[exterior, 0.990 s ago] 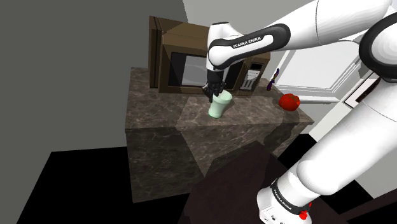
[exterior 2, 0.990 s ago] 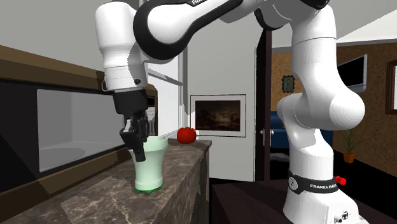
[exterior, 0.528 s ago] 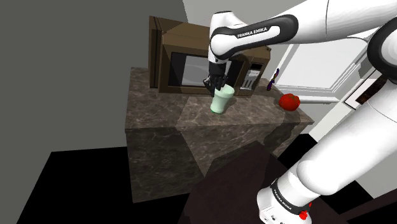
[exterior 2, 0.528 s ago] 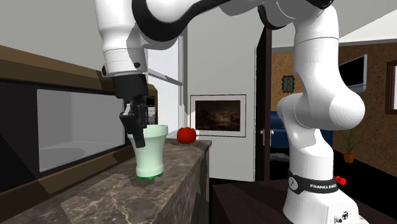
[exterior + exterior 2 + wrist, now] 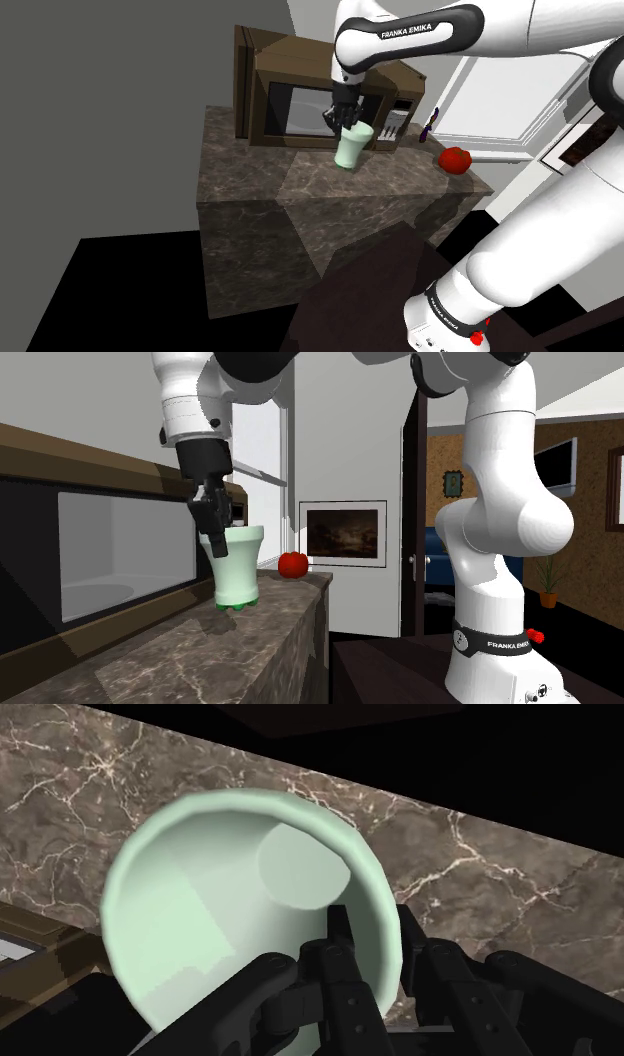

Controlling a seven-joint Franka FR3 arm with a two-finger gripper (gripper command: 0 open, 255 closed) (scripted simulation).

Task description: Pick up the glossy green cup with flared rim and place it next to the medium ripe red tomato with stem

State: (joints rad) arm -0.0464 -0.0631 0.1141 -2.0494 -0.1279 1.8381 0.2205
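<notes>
Marble tabletop [image 5: 250,175], microwave [image 5: 295,105] behind: gripper [image 5: 216,538] pinches the pale green cup [image 5: 238,567] by its rim, looks just off the surface.
Keep it level on your way to the tomato [image 5: 292,564]; a rim pinch can let it swing.

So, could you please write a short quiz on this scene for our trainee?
1. True or false: the pincer clasps the cup by its rim, with one finger inside.
2. What stands behind the cup in the shoulder view? A) microwave B) kettle C) toaster
3. Fill in: the tomato and the cup are ___ (touching or apart).
Key: 1 true; 2 A; 3 apart.
</notes>
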